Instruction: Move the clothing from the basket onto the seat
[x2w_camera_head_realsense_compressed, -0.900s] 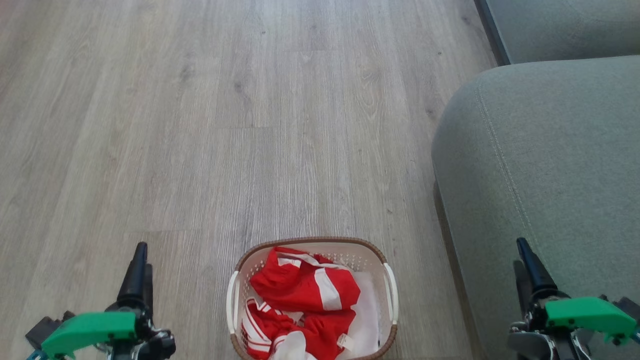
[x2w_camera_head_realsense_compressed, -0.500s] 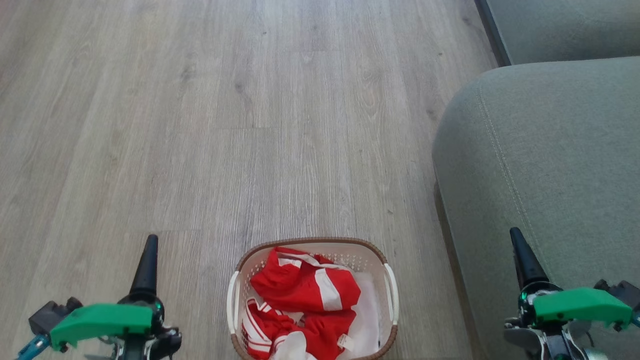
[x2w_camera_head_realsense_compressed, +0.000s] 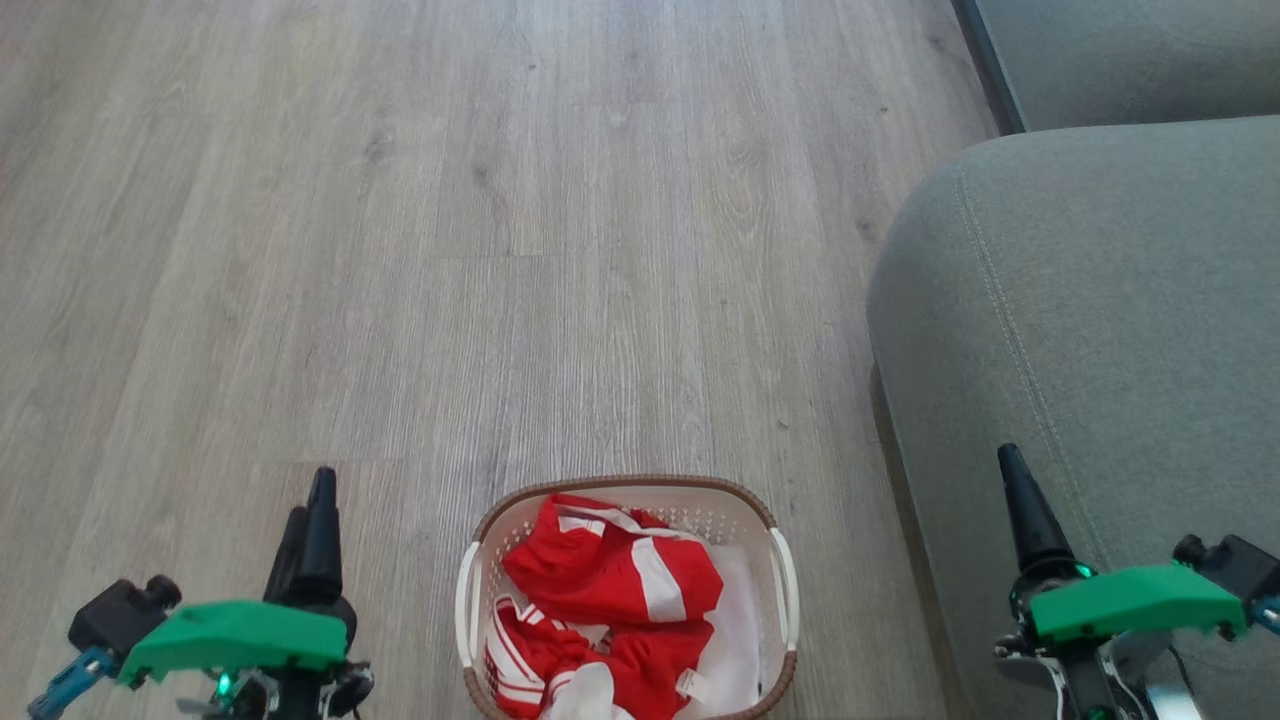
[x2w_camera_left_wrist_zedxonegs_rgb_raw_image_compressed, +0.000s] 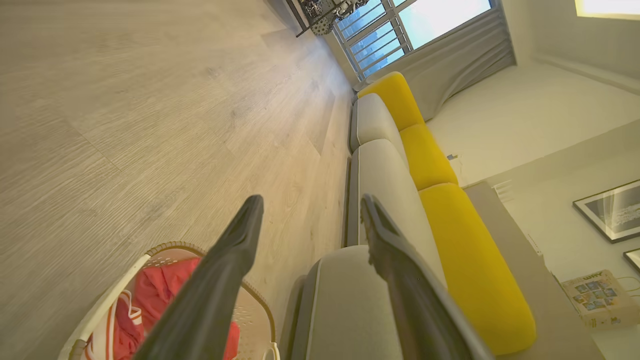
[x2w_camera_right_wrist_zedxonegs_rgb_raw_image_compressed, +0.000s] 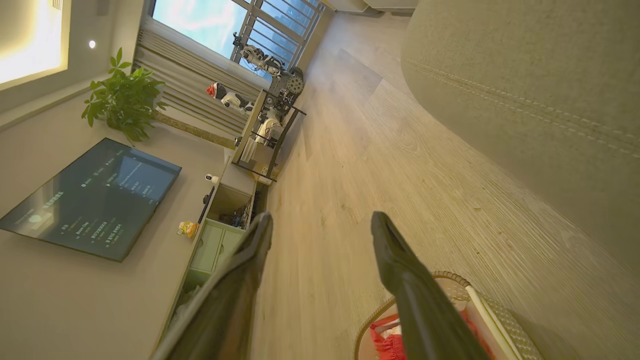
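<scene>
1. Sitting on the wood floor (x2w_camera_head_realsense_compressed: 500, 250), the basket (x2w_camera_head_realsense_compressed: 620, 481) is near the seat's (x2w_camera_head_realsense_compressed: 1100, 320) left edge, not touching it. Its handles face left and right, and its wider span runs across towards the seat.
2. The clothing (x2w_camera_head_realsense_compressed: 610, 570) lies crumpled inside. The heap runs from far rim to near rim and crowds the left wall.
3. The left gripper (x2w_camera_left_wrist_zedxonegs_rgb_raw_image_compressed: 311, 200) and right gripper (x2w_camera_right_wrist_zedxonegs_rgb_raw_image_compressed: 321, 216) flank the basket, fingers spread and empty, pointing forward.

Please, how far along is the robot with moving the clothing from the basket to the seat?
Done: nothing yet. The clothing lies in the basket, and none is on the visible part of the seat.
In hand: nothing. The left gripper and right gripper are open and empty, flanking the basket.
Left: grasp each garment and carry it to the seat.
</scene>
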